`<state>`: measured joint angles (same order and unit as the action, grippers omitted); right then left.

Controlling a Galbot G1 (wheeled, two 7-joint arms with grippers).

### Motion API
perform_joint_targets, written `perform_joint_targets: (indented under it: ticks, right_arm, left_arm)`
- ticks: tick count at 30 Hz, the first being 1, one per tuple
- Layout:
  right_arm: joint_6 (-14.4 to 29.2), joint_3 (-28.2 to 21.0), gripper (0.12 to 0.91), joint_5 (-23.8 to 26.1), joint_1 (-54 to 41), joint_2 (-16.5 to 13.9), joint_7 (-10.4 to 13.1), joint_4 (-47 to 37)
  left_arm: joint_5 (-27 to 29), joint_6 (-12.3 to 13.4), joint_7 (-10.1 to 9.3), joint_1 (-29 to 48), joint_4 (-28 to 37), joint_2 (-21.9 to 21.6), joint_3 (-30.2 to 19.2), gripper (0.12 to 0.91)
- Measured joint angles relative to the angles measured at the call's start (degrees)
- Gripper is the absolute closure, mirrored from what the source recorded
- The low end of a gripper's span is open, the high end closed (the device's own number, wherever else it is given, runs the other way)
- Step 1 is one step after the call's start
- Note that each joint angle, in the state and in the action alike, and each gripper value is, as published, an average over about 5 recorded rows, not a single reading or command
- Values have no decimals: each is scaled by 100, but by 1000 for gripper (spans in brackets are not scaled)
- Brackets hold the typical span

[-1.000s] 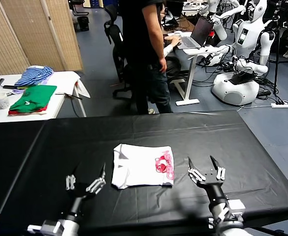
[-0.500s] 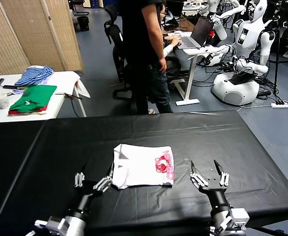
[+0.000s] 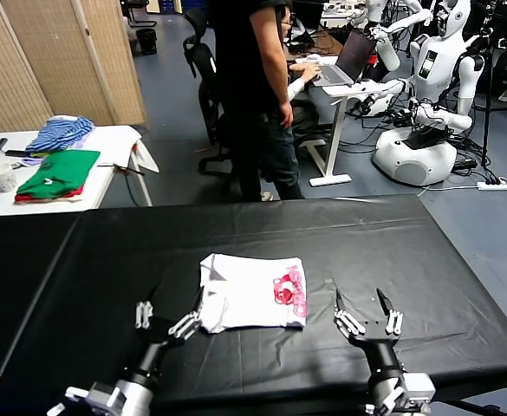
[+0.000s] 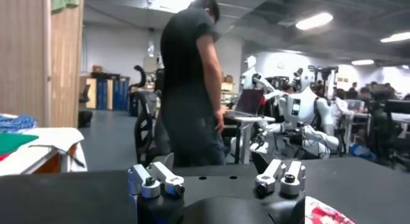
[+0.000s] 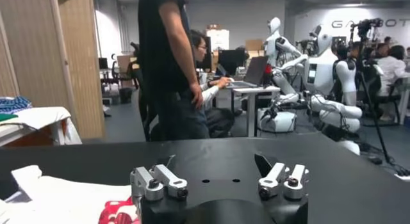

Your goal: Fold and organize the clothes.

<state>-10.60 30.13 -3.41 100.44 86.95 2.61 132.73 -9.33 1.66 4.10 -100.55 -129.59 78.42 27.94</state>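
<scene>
Left pincer (image 3: pixel 168 316) and right pincer (image 3: pixel 366 310) both gape wide, held low and level.

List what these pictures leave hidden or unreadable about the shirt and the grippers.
- T-shirt: underside and inner folds hidden by its own top layer, head view.
- T-shirt in both wrist views: mostly cut off by the picture edge and gripper body.
- Printed graphic: too small to read.
- Left gripper, right gripper: arms cut off by the head view's edge.

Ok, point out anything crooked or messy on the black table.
The white T-shirt is folded unevenly: its edge nearest the left gripper is rumpled and bunched, its outline lopsided. Nothing looks spilled or damaged.
</scene>
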Motion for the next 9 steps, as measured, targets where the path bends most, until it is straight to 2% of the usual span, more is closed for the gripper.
perform_joint_targets:
  ticks: [9]
  right_arm:
    - [18, -33, 118, -4, 53, 20, 109, -23]
  left_arm:
    - [14, -14, -45, -21, 39, 10, 8, 123]
